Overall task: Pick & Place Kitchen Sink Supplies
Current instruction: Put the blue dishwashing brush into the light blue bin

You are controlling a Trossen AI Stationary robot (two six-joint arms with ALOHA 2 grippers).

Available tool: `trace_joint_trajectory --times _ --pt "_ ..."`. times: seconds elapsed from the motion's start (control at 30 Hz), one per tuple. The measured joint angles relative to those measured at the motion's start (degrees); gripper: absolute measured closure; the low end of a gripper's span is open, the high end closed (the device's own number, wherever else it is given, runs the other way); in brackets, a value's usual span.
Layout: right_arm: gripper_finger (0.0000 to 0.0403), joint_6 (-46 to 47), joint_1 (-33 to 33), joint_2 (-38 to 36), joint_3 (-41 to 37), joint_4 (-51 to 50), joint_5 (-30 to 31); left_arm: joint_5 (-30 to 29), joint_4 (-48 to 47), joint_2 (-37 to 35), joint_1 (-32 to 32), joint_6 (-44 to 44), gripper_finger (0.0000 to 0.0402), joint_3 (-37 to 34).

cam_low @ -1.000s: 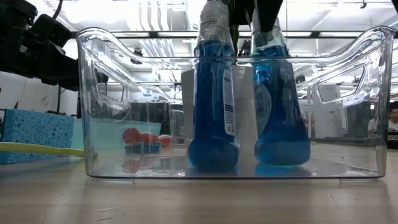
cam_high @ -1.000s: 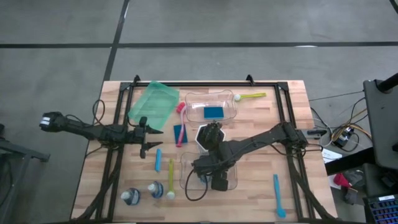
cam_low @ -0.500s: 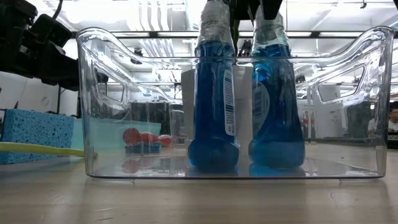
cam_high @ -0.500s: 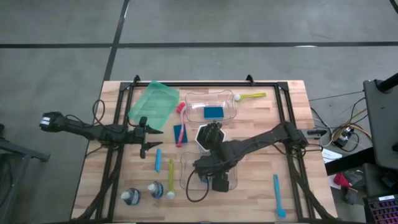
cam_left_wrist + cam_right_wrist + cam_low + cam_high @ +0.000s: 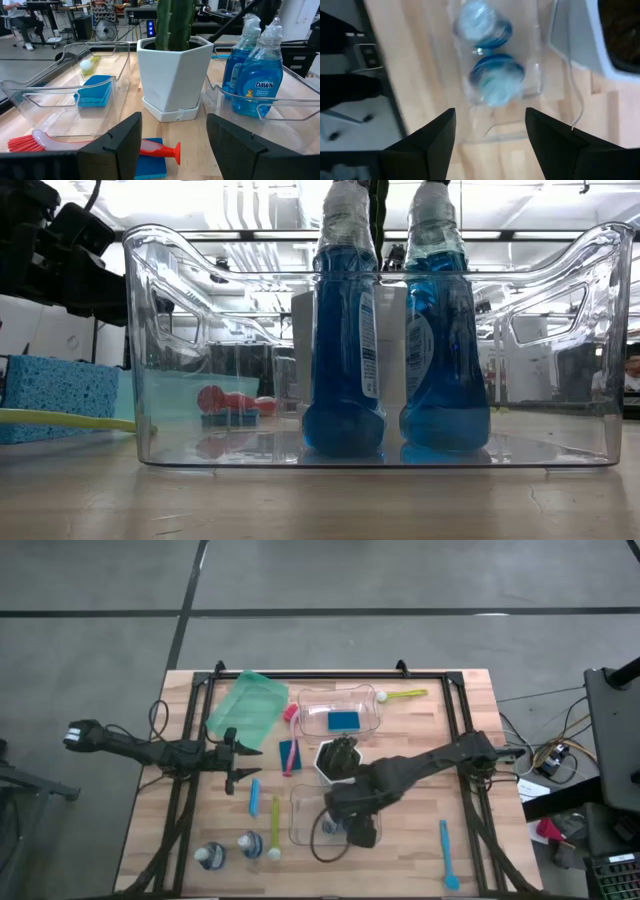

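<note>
Two clear bottles of blue liquid [image 5: 345,330] [image 5: 445,330] stand upright on the floor of the near clear bin [image 5: 150,380]. My right gripper [image 5: 490,150] hangs open above them, pointing down and touching neither; it shows in the high view over the bin [image 5: 337,824]. Two more bottles [image 5: 210,857] [image 5: 250,844] stand on the table near the front left. My left gripper [image 5: 172,145] waits open at the table's left [image 5: 243,753], facing the white pot [image 5: 172,75]. A blue sponge [image 5: 343,721] lies in the far clear bin, two more on the table.
A green tray [image 5: 247,705] lies at the far left. Brushes lie about: pink [image 5: 291,736], yellow [image 5: 275,827], green [image 5: 405,695], and a blue one [image 5: 447,853] at the near right. The white pot [image 5: 335,760] stands between the two bins.
My right gripper has opened, let go of the cap of the bottle on the low view's right and risen out of that view. That bottle has settled from a slight tilt onto the bin's floor and stands upright beside the other.
</note>
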Motion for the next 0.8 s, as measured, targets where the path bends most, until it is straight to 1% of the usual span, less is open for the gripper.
trace_joint_trajectory --times 0.17,0.3,0.53,0.63,0.8 --pt "0.0172 7.01 3.98 -3.6 -0.03 -2.27 0.25 -0.01 0.01 0.0 -0.01 -0.01 0.0184 0.02" --pt "0.0175 17.87 7.28 -6.94 -0.35 -2.89 0.96 -0.01 0.02 -0.01 0.0 -0.01 0.0184 0.01" --pt "0.0176 39.07 13.91 -10.64 -3.1 -4.41 7.87 -0.01 -0.01 0.04 0.0 -0.01 0.0184 0.0" --pt "0.0176 47.45 16.18 -11.9 -6.19 -4.51 7.95 -0.01 -0.01 0.04 -0.01 -0.01 0.0184 0.0" --pt "0.0176 58.94 20.13 -12.86 -10.93 -4.45 6.26 -0.01 -0.01 0.04 0.01 0.0 0.0184 0.02"
